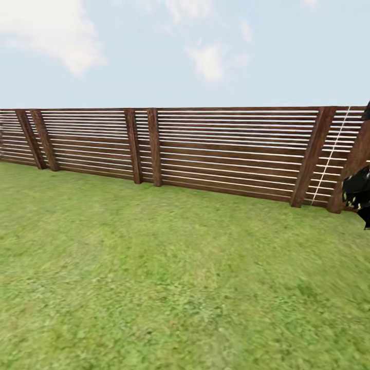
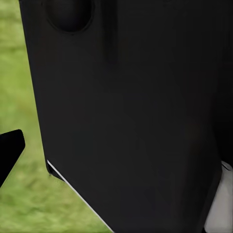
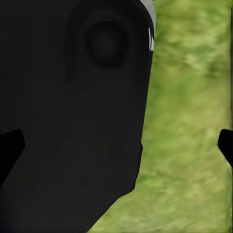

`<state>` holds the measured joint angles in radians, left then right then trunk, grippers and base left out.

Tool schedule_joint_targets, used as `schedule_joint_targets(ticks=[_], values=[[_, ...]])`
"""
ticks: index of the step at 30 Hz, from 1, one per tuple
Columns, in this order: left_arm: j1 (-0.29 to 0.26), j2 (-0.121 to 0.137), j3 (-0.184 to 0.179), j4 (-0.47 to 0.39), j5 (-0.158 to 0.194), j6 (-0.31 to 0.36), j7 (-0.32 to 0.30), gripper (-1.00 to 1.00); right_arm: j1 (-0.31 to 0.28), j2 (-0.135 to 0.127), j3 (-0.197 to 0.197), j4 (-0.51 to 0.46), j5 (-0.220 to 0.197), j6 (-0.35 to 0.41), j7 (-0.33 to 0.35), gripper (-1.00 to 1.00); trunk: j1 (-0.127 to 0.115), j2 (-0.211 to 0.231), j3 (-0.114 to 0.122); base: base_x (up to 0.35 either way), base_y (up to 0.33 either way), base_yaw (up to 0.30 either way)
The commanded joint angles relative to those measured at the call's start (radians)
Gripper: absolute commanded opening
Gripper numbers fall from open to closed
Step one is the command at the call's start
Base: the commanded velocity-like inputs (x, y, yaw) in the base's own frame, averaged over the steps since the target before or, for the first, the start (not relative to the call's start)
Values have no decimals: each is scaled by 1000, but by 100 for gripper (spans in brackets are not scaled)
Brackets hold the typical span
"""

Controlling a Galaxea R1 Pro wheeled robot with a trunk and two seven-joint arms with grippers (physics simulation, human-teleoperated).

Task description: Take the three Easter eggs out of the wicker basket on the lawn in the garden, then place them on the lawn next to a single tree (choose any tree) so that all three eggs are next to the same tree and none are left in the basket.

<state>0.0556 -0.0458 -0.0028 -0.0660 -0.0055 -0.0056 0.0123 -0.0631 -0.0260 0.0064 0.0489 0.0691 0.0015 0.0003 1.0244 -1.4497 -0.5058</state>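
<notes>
Gripper state on the left side could not be told: in the left wrist view one dark fingertip (image 2: 10,148) poked in at the frame's edge against grass, while a broad black panel of the robot's own body (image 2: 131,111) blocked the rest, so the gap between the fingers was not visible. On the right, the wrist view caught two dark fingertips, one (image 3: 10,145) in front of a black body panel (image 3: 77,121) and the other (image 3: 226,143) over grass; they stood far apart with nothing between them, so the right gripper (image 3: 118,144) was spread and empty.

From the head camera, the lawn (image 1: 154,288) ran wide and flat, bright green and mottled, up to a brown fence (image 1: 226,151) of horizontal slats on heavier, leaning posts. Above it stood pale blue sky with a few soft clouds (image 1: 208,59). At the right edge of that view a dark, blocky shape (image 1: 359,192) sat against a brownish upright (image 1: 354,164) just in front of the fence; what it was could not be made out. A thin pale line (image 1: 329,156) slanted down across the slats beside it.

No writing, label or brand mark could be read on any surface, including the black panels.
</notes>
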Motion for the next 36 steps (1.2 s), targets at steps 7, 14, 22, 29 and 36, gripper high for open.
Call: schedule_joint_targets(ticks=[7,14,22,29,36], values=[[0,0,0,-2,-1,-1,1,100,-1,0,0,2,8,0,0,100,1,0,-1,336,0,252],[1,0,0,-2,-1,-1,1,100,-1,-1,0,2,8,0,0,100,1,0,-1,335,0,256],[1,0,0,-2,-1,-1,1,100,-1,-1,0,2,8,0,0,100,1,0,-1,336,0,202],[1,0,0,-2,-1,-1,1,100,-1,-2,1,2,8,0,0,100,1,0,-1,336,0,16],[1,0,0,-2,-1,-1,1,100,-1,-2,0,2,7,0,0,100,1,0,-1,336,0,167]])
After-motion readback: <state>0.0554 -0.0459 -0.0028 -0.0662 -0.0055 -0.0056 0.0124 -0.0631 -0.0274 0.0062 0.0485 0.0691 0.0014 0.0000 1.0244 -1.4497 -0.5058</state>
